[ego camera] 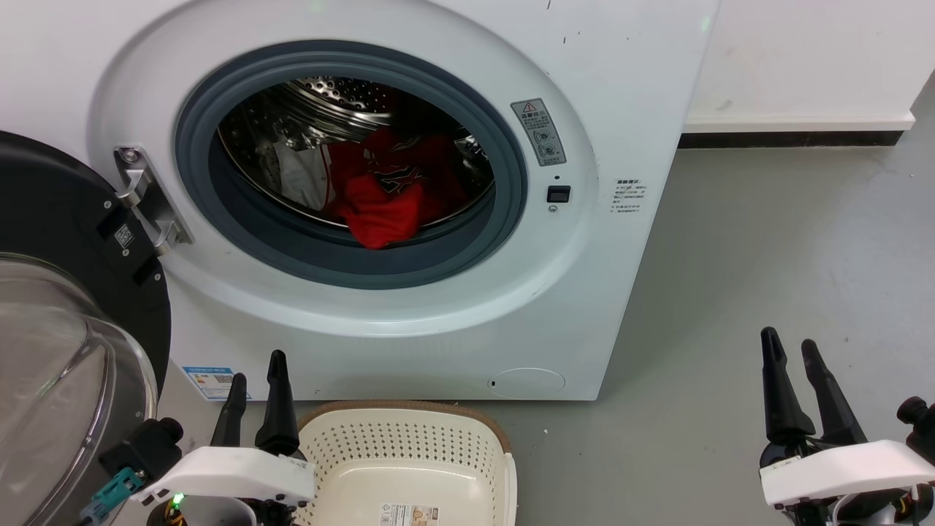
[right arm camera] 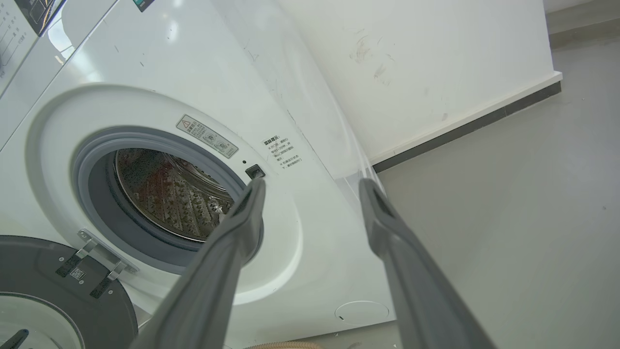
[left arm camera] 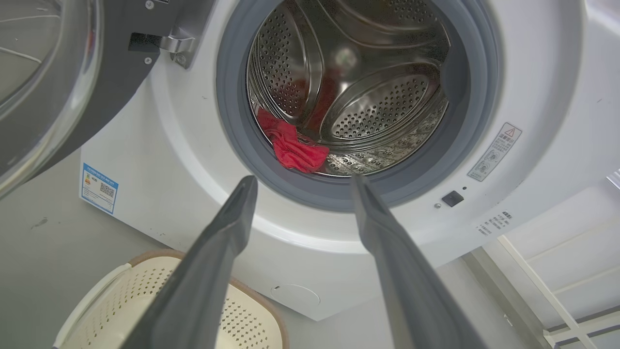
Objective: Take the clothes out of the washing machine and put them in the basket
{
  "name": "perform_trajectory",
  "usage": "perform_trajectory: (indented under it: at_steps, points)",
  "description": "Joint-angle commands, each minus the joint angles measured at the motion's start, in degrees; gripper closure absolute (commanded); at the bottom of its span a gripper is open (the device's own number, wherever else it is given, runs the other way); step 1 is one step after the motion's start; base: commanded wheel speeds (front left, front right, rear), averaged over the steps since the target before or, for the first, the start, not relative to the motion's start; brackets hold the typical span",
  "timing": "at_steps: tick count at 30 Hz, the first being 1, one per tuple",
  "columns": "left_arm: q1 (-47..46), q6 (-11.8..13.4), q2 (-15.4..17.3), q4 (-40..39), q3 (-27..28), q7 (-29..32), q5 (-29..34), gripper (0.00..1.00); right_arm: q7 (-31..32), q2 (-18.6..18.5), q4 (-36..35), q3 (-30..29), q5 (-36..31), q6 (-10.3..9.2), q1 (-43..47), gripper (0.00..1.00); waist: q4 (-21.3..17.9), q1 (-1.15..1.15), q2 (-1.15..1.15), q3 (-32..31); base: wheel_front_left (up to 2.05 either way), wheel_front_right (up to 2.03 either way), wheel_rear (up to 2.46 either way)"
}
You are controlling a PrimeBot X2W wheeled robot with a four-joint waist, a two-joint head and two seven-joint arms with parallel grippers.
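Inside the drum (ego camera: 329, 95) of the washing machine (ego camera: 409, 321), the clothes (ego camera: 387, 193) sit bunched at the front lip, red cloth draped onto the grey seal (ego camera: 438, 259).

Risks we see:
- Pinching one layer could drag the rest past the basket (ego camera: 402, 446) below the machine's front.
- Our left arm could clip the open door (ego camera: 44, 190).

Left gripper (ego camera: 257, 369) and right gripper (ego camera: 789, 338) are short of the machine, fingers parted, empty, touching nothing.

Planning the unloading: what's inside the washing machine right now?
Red clothes heaped near the front of the steel drum, one with black-and-white lettering, and a white piece at their left. Anything under the heap is covered.
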Motion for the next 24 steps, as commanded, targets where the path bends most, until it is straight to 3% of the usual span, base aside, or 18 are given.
perform_trajectory:
  at_steps: [1,24]
  points:
    - [-0.19,0.27,0.14,-0.97,-0.15,-0.54,1.69,0.00,-0.64,-0.06,-1.24,0.11,-1.85,0.00,-0.20,0.00,0.00,0.00,0.00,0.02,0.00,0.00,0.00]
    - [1.45,1.32,0.18,-3.23,-1.55,-4.08,16.17,0.00,-4.18,-0.04,-5.55,0.30,-16.30,0.00,1.85,0.00,-0.01,0.00,0.00,0.29,0.00,0.00,0.00]
